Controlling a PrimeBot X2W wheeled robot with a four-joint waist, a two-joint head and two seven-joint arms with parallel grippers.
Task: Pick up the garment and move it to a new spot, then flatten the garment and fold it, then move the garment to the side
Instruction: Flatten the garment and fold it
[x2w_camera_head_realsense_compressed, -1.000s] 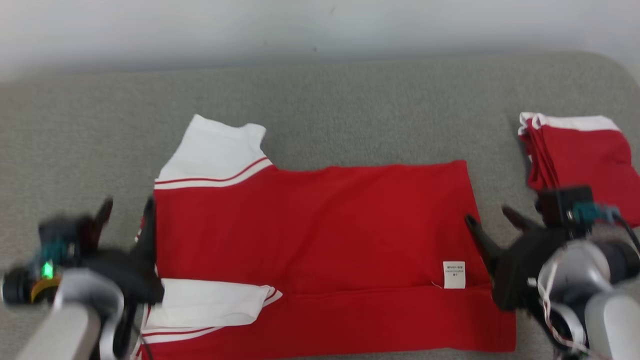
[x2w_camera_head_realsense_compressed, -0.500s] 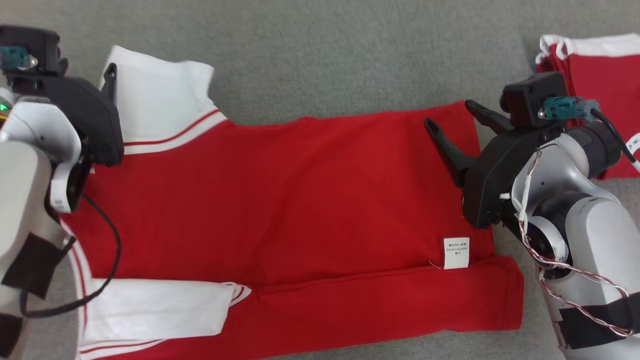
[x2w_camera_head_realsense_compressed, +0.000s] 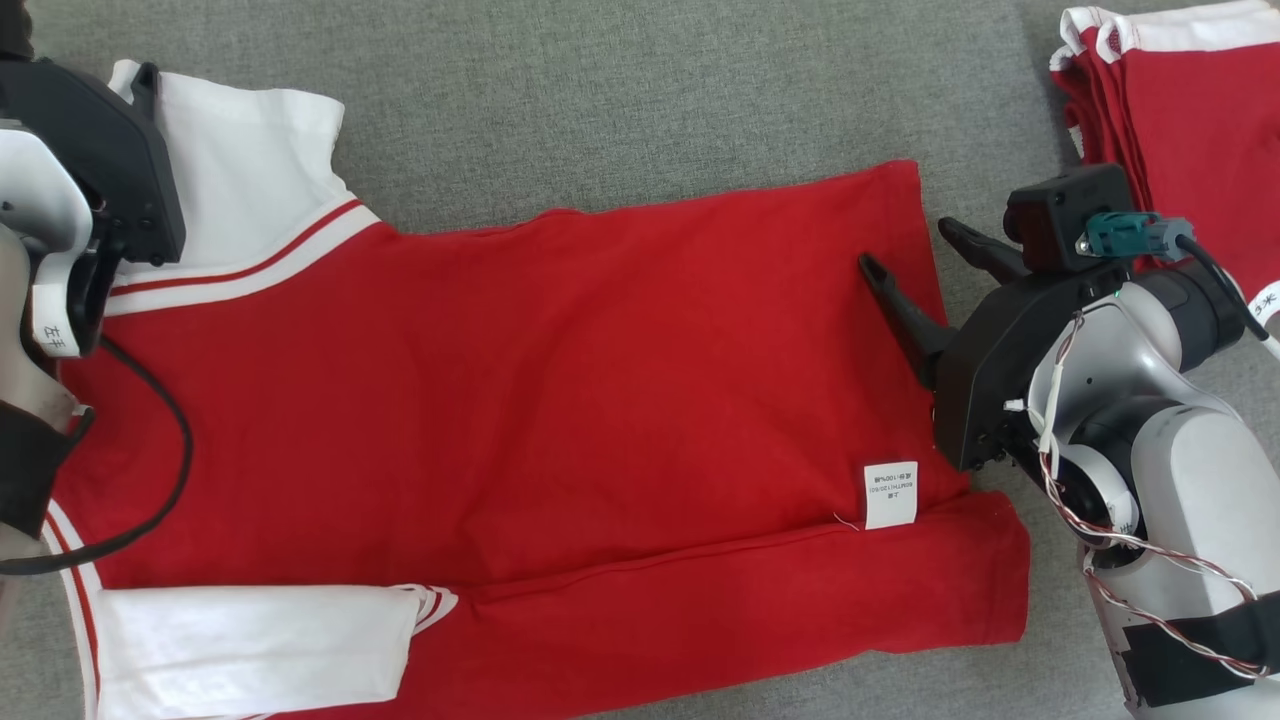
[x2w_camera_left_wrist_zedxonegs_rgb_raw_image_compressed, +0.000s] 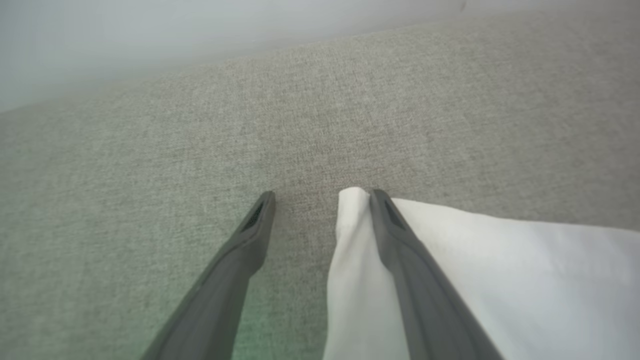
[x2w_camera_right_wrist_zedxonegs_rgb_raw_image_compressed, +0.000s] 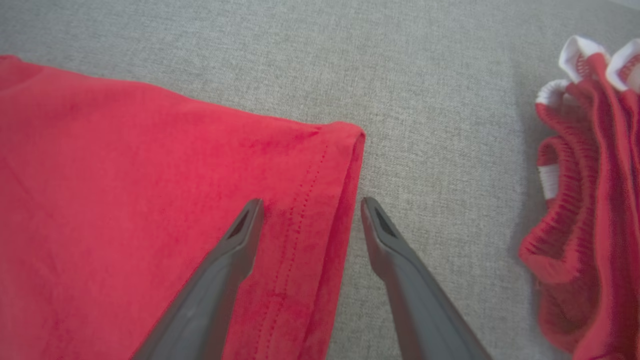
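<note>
Now: your left gripper (x2w_camera_left_wrist_zedxonegs_rgb_raw_image_compressed: 323, 195) spread wide astride the white sleeve (x2w_camera_left_wrist_zedxonegs_rgb_raw_image_compressed: 500, 280) edge | your right gripper (x2w_camera_right_wrist_zedxonegs_rgb_raw_image_compressed: 312, 201) spread astride the red hem (x2w_camera_right_wrist_zedxonegs_rgb_raw_image_compressed: 345, 165), gripping nothing | garment (x2w_camera_head_realsense_compressed: 560, 380) lies flat on the grey cushion (x2w_camera_head_realsense_compressed: 650, 90), near edge folded over | remaining folds and side move look undone.

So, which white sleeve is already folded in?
The near sleeve, lying over the red body; the far sleeve sticks out onto the grey surface.

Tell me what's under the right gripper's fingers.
Open right gripper straddles the red shirt hem: one finger over cloth, one over grey surface. Anything beneath the shirt is covered.
</note>
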